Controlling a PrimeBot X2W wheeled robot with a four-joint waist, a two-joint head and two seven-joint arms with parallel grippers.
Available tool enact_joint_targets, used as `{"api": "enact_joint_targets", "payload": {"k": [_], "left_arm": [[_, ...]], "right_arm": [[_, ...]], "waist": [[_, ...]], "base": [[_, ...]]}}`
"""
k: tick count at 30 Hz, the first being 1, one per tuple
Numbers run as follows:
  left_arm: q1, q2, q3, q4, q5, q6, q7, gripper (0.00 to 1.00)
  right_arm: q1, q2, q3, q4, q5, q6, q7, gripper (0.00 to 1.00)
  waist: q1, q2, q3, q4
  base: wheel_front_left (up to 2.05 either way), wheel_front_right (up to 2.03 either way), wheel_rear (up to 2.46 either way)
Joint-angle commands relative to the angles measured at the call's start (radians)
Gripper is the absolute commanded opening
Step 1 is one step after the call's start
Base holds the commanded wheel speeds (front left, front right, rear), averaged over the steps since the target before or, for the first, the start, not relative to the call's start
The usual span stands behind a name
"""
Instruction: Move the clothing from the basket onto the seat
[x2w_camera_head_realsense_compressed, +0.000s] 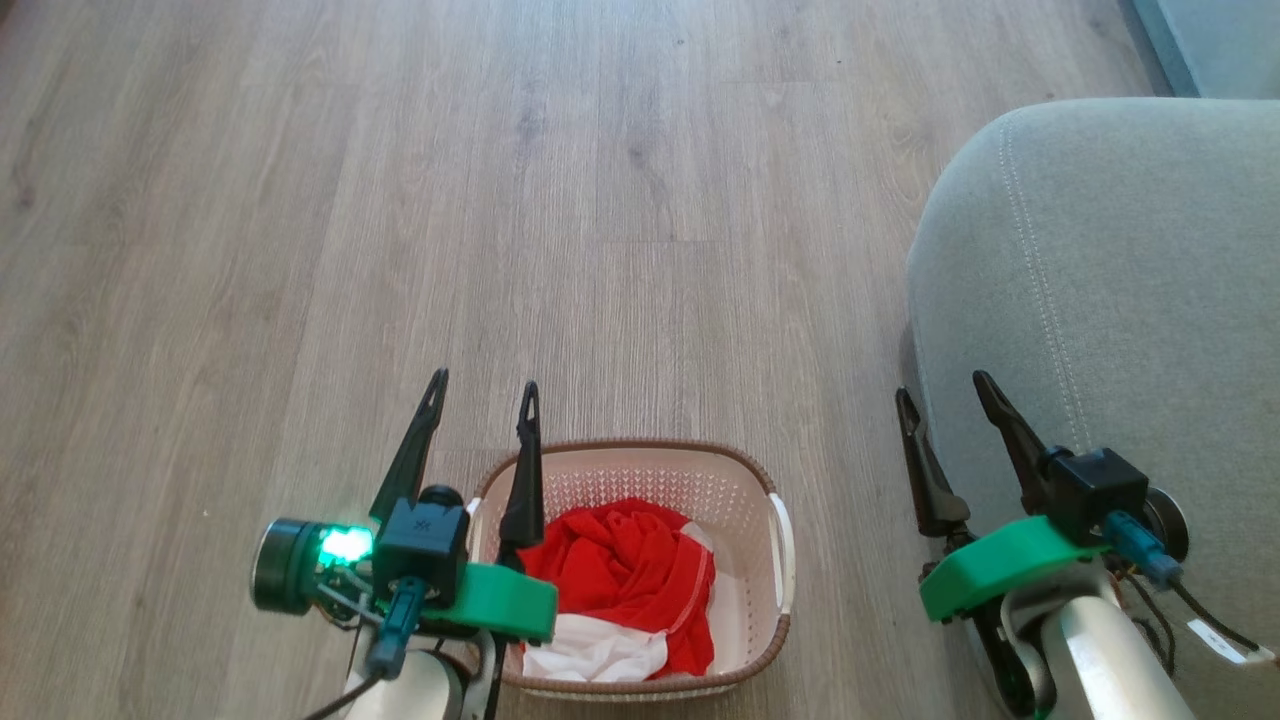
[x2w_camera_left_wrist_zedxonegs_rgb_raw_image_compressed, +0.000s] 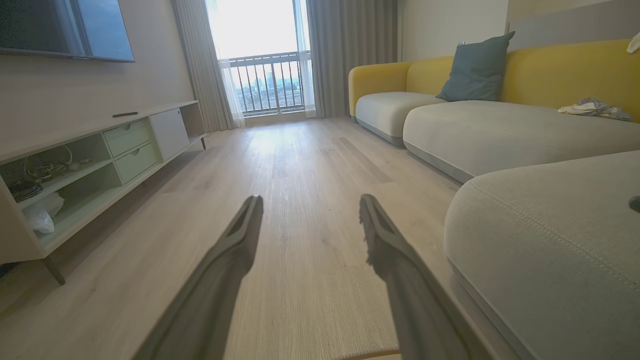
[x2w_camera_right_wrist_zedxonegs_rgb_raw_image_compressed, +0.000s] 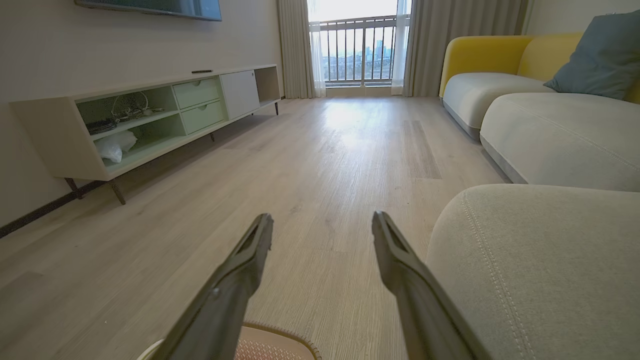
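The left end effector (x2w_camera_head_realsense_compressed: 484, 380) sits at the lower left of the head view. Its two dark fingers are spread wide and hold nothing, and its inner finger crosses the basket's left rim in that view. Just to its right the basket (x2w_camera_head_realsense_compressed: 650, 478) stands on the wooden floor (x2w_camera_head_realsense_compressed: 600, 200). The clothing (x2w_camera_head_realsense_compressed: 625, 565) lies bunched inside it, red fabric on top with a white patch toward the near edge. Further right, apart from the basket, the right end effector (x2w_camera_head_realsense_compressed: 944, 384) is also wide open and empty. Its fingers point up beside the rounded corner of the seat (x2w_camera_head_realsense_compressed: 1100, 300); whether they touch it I cannot tell. A line of pale stitching runs down the seat's grey-green fabric.
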Motion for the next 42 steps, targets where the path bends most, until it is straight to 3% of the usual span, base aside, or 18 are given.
{"api": "enact_joint_targets", "payload": {"k": [1,16,21,29,32,42], "left_arm": [[-0.025,-0.010,0.035,-0.039,0.014,-0.005,-0.012,1.00],[-0.016,-0.013,0.047,-0.016,-0.004,-0.013,-0.012,1.00],[-0.022,-0.014,0.042,0.039,-0.038,-0.040,-0.012,1.00],[-0.105,-0.014,0.012,0.204,-0.043,-0.112,-0.012,1.00],[-0.148,-0.014,-0.003,0.330,-0.080,-0.150,-0.012,1.00],[-0.402,-0.014,-0.083,0.610,0.025,-0.212,-0.012,1.00]], "right_arm": [[-0.051,0.007,0.025,-0.035,-0.013,0.000,-0.014,1.00],[-0.051,0.009,0.017,-0.031,-0.019,0.000,-0.014,1.00],[-0.062,0.009,-0.011,-0.014,-0.035,0.000,-0.014,1.00],[-0.109,0.011,-0.096,-0.020,-0.088,0.000,-0.014,1.00],[-0.139,0.008,-0.115,-0.042,-0.111,0.000,-0.014,1.00],[-0.260,-0.011,-0.142,-0.193,-0.145,0.000,-0.014,1.00]], "waist": [[0.0000,0.0000,0.000,-0.001],[0.0000,0.0000,0.010,-0.014],[0.0000,0.0000,0.058,-0.031],[0.0000,0.0000,0.224,-0.066],[0.0000,0.0000,0.305,-0.081],[0.0000,0.0000,0.593,-0.134]], "base": [[0.00,0.00,0.00],[0.00,0.00,0.00],[0.00,0.00,0.00],[0.00,0.00,0.00],[0.00,0.00,0.00],[0.00,0.00,0.00]]}}
